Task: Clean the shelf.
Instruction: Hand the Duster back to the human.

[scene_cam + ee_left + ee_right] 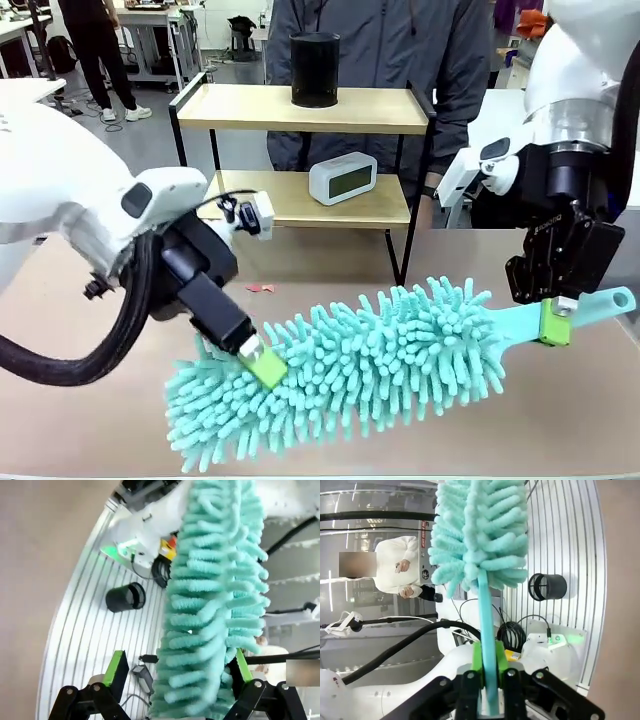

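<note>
Beige tabletop [90, 330] runs across the near part of the scene, with a workshop of other benches behind it and a person in a dark jacket [375, 50] standing at the far side. At near left the left gripper [262, 362] reaches into the fluffy end of a teal microfibre duster [340, 370]; in the left wrist view its green pads [116, 667] stand wide apart on either side of the pile, one pad clear of it, so it seems to be steadying or about to take the head rather than clamping it. The duster lies nearly level above the tabletop, spanning from one arm to the other. Beyond it at far centre stands the shelf [300, 108], on the tabletop in front of the person, with a black cylindrical mesh pen holder on its upper board and a white digital clock [342, 178] on the lower one, both probably obstacles to a sweep. At right the right gripper [553, 318] is closed on the flat teal handle [487, 630], pads pressed to both faces, which gives firm control of the tool for wiping.
</note>
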Motion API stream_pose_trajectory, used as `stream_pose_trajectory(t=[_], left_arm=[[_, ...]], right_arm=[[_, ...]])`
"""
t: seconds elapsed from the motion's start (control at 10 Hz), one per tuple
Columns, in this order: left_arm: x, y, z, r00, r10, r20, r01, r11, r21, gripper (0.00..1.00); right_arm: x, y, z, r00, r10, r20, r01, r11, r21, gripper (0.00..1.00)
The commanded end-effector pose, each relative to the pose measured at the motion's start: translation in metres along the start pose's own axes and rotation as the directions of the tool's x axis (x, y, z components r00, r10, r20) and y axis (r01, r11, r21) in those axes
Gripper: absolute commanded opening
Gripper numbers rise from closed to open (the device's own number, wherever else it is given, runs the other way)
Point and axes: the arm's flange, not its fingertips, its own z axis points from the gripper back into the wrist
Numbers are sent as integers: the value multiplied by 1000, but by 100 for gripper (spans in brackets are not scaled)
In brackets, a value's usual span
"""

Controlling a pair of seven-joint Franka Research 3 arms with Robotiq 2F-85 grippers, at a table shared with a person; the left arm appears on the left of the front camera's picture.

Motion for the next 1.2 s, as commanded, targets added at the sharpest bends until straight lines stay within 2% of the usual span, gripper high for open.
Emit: stream_pose_trajectory(t=[0.0,0.3,0.4,0.5,0.7,1.0,1.1], left_arm=[[-24,2,-8,998,-36,-57,32,996,-77,100],[-28,-3,-13,995,-52,-85,42,992,-116,100],[-28,-3,-13,996,-55,-71,47,993,-113,79],[-27,-3,-14,995,-80,-65,73,992,-102,40],[-27,-4,-13,994,-81,-68,73,992,-106,0],[-27,-4,-14,994,-81,-75,73,992,-104,2],[-27,-4,-13,994,-80,-76,72,992,-101,0]], right_arm=[[-4,-1,2,999,34,25,-34,999,16,13],[-4,-3,2,999,31,27,-32,999,22,13],[-4,-3,1,999,33,26,-34,999,26,13],[-5,-4,1,999,32,24,-33,999,30,13],[-6,-5,0,999,31,24,-32,999,31,13],[-6,-5,1,999,28,25,-29,999,27,13],[-6,-5,1,999,24,24,-25,999,30,13]])
